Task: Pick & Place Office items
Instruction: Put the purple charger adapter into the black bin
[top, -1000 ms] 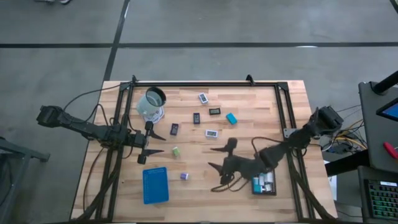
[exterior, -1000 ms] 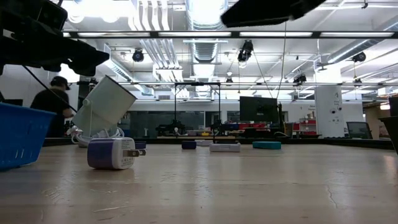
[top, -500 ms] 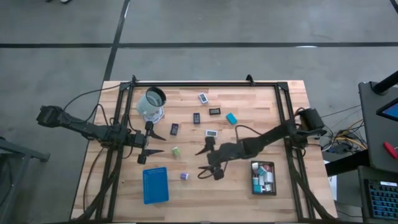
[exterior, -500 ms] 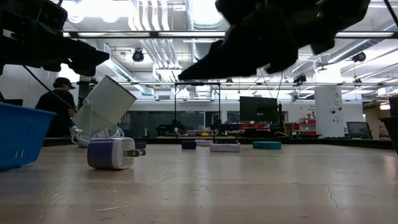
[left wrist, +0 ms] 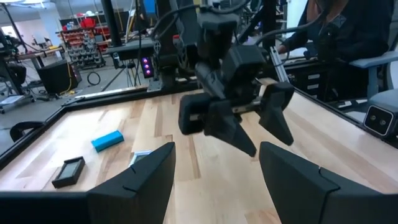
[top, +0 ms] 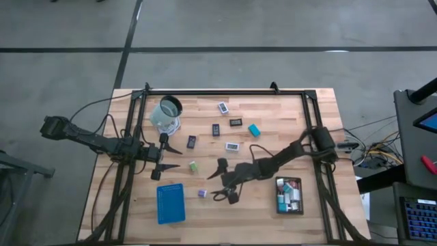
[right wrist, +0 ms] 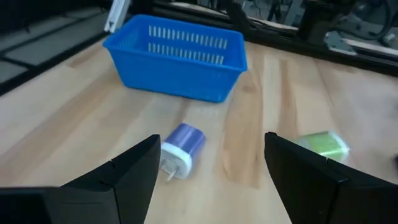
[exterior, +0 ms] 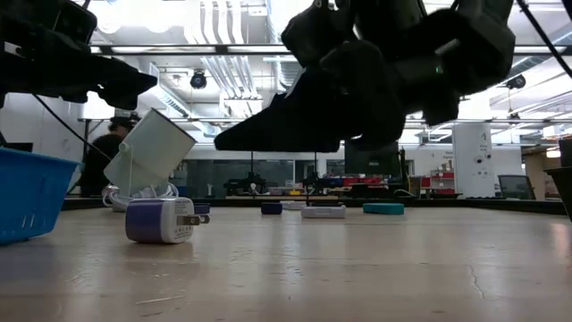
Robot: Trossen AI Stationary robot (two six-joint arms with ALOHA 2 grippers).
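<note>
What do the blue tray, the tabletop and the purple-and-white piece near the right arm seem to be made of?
Blue tray: likely moulded plastic, one even colour, walls cut with thin slots. Tabletop: wood, apparently butcher-block, with long pale strips and visible grain. Purple-and-white piece: probably smooth plastic with a slight sheen; two small prongs at its white end look like metal, but that's uncertain.
</note>
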